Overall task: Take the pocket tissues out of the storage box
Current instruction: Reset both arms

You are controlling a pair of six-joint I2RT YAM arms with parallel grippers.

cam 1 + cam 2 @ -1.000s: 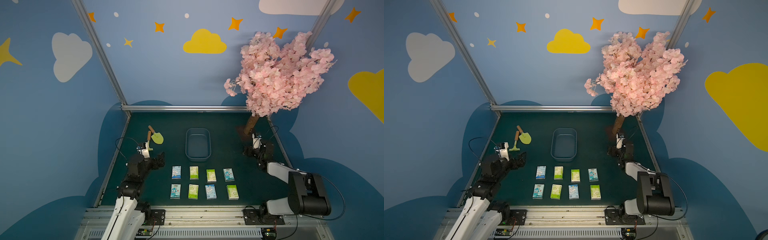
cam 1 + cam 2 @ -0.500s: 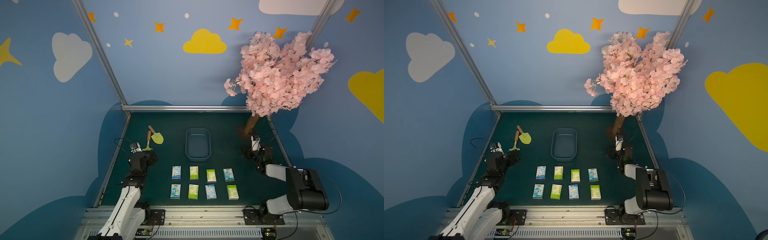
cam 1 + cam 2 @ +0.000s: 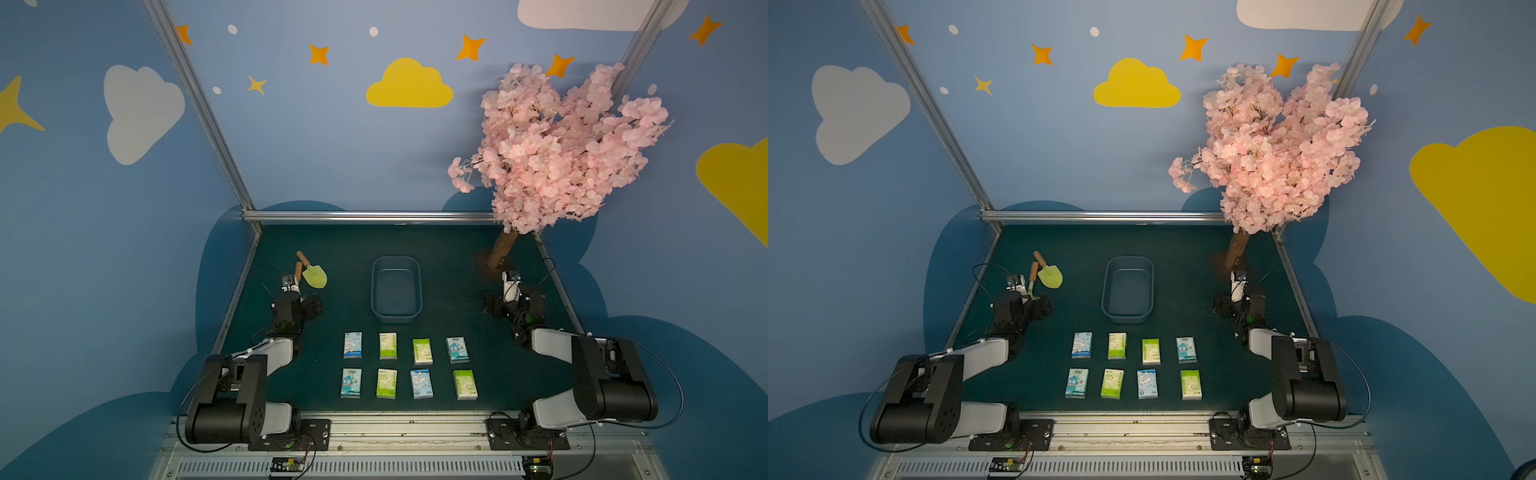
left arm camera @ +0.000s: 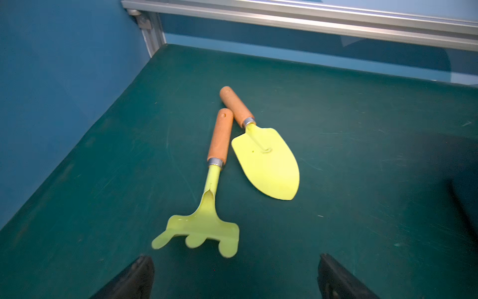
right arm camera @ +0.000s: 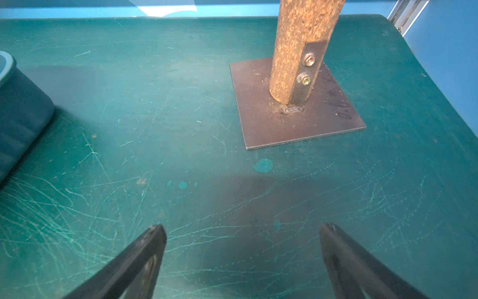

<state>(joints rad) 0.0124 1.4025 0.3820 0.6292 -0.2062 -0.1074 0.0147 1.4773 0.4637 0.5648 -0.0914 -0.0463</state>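
Storage box: I see the grey-blue storage box point(image 3: 395, 318) at mid-table in both top views, long side running near to far. No pack shows inside it.
Pocket tissues: all eight pocket tissues point(image 3: 387, 345) lie flat on the green mat point(image 3: 332, 249), on the near side of the box, in two rows of four, each apart from the next.
Far row, left to right: blue pack point(image 3: 353, 345), green pack point(image 3: 422, 351) and its green twin between them, blue again at the right end.
Near row, left to right: blue, green, blue, green.
Left gripper: my left gripper point(image 4: 236, 269) sits at the left side of the mat, jaws spread wide, nothing between them. Its tips are just short of the rake point(image 4: 207, 214).
Trowel: the yellow trowel point(image 4: 266, 160) lies just beside the rake, handles nearly touching.
Right gripper: my right gripper point(image 5: 243, 233) is at the right side, jaws wide apart, empty, over scratched bare mat.
Tree: the trunk point(image 5: 297, 51) stands bolted to a steel base plate point(image 5: 258, 116), beyond the right fingertips; pink blossom point(image 3: 557, 145) hangs over the far right corner.
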